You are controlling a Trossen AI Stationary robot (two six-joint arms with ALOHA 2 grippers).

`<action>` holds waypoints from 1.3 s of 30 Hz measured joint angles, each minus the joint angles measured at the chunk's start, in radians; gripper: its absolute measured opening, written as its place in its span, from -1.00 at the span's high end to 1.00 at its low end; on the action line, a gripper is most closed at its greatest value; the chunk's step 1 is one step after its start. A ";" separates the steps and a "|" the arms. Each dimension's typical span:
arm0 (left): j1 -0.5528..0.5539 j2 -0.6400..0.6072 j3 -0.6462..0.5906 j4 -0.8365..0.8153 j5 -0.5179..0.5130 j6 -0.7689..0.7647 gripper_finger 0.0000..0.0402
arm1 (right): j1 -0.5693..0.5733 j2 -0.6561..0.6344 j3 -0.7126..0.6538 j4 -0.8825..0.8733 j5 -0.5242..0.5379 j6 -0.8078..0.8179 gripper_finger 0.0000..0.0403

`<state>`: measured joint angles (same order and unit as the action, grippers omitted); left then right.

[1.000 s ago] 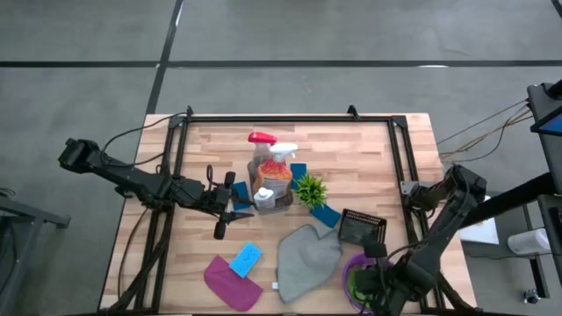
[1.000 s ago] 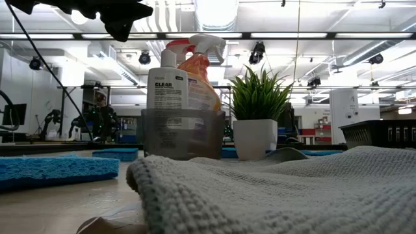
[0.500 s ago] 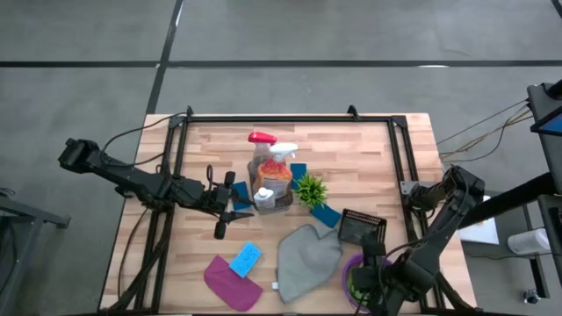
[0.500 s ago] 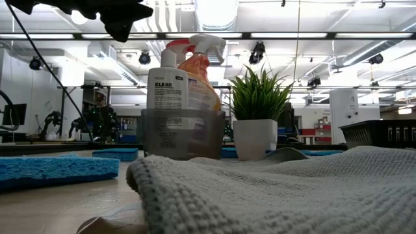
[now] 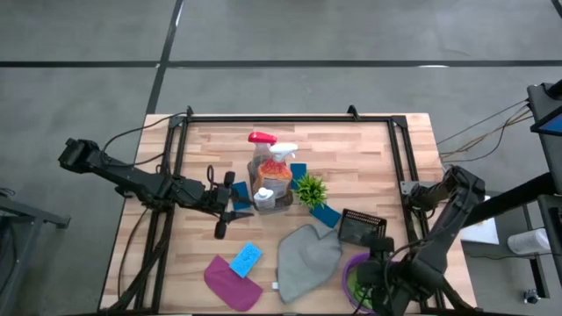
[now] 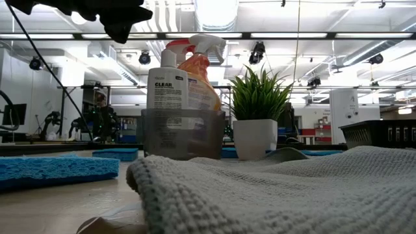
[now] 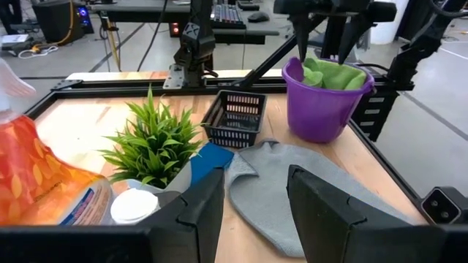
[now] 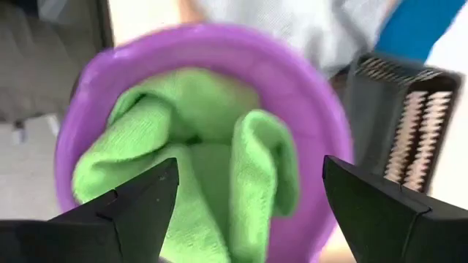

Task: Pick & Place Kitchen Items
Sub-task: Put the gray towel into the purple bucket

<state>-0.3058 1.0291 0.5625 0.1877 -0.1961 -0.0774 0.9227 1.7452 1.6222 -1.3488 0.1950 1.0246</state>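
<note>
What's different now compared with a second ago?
The right gripper has opened above the purple bucket, letting go of the green cloth now lying inside. The left gripper, grey cloth and spray bottles stayed put.

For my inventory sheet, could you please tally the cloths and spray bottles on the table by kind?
Cloths: 3 (green cloth, grey cloth, magenta cloth)
Spray bottles: 2 (red-trigger bottle, orange bottle)
Total: 5
</note>
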 joint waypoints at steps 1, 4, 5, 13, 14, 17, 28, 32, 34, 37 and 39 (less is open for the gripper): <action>0.000 0.000 0.000 0.000 -0.006 -0.001 0.23 | 0.005 -0.003 0.003 0.000 0.034 -0.009 -0.66; 0.000 0.000 0.000 -0.001 -0.014 -0.002 0.23 | 0.028 -0.015 0.004 0.048 0.196 -0.069 -0.66; 0.000 0.000 0.000 -0.002 -0.015 -0.002 0.23 | 0.036 -0.020 0.002 0.078 0.247 -0.098 -0.66; 0.000 0.000 0.000 -0.006 -0.025 -0.028 0.23 | 0.079 -0.028 -0.018 0.421 0.604 -0.496 -0.66; 0.000 0.000 0.000 -0.006 -0.025 -0.028 0.23 | 0.077 -0.029 -0.030 0.488 0.616 -0.568 -0.66; 0.000 0.000 0.000 -0.006 -0.025 -0.028 0.23 | 0.052 -0.028 -0.085 0.737 0.601 -0.812 -0.66; -0.001 0.000 0.000 -0.006 -0.020 -0.034 0.23 | -0.182 -0.117 -0.392 1.468 0.037 -1.270 -0.66; -0.003 0.000 -0.006 -0.002 -0.008 -0.036 0.23 | -0.250 -0.227 -0.549 1.585 -0.004 -1.276 -0.66; -0.003 0.000 -0.013 -0.004 0.005 -0.036 0.23 | -0.262 -0.302 -0.637 1.658 -0.007 -1.287 -0.66; -0.004 0.006 -0.020 0.008 0.033 -0.048 0.23 | -0.266 -0.430 -0.769 1.745 0.004 -1.294 -0.66; -0.007 0.014 -0.028 0.029 0.055 -0.062 0.23 | -0.266 -0.510 -0.846 1.767 0.039 -1.293 -0.66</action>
<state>-0.3132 1.0433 0.5346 0.2169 -0.1408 -0.1395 0.6563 1.2349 0.7759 0.4182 0.2337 -0.2688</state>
